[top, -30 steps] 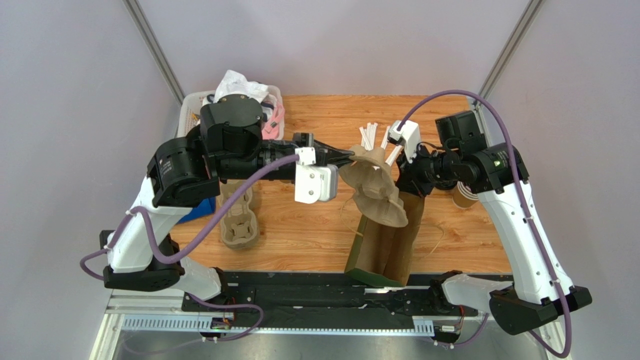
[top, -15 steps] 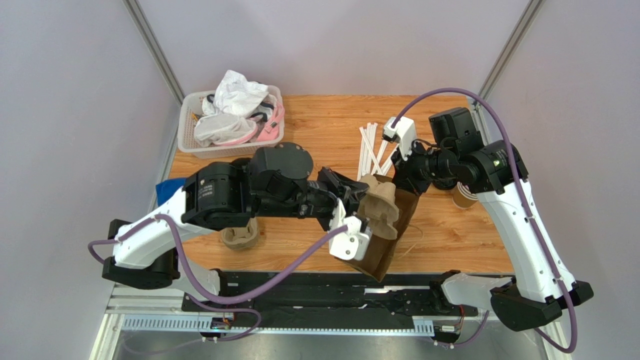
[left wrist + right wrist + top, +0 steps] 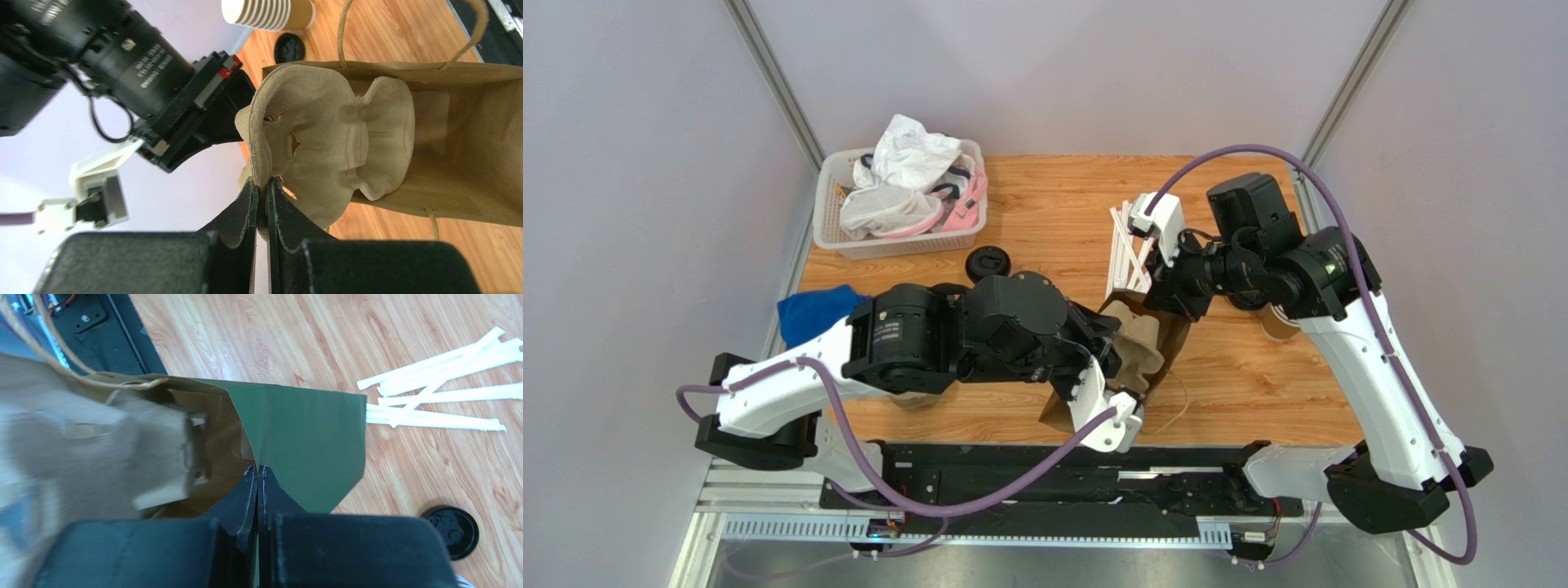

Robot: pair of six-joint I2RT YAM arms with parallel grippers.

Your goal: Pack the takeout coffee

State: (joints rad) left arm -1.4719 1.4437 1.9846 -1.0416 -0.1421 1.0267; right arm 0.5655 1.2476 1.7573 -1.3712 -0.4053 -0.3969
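Carrier-loading step: left gripper (image 3: 265, 184) clamped the pulp carrier (image 3: 325, 150) at the paper bag (image 3: 469, 128) mouth, right gripper (image 3: 258, 473) pinched the bag's rim; the carrier next needed sliding squarely in.

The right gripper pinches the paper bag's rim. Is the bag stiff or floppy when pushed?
Probably floppy: the bag wall creases where the right gripper pinches it. Likely light: thin paper, so the carrier may shove it aside.

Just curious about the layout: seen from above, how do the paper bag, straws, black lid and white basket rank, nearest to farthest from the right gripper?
1. paper bag, centre: the right gripper pinches its edge.
2. straws, just beyond it.
3. black lid, farther left.
4. white basket, back-left corner.
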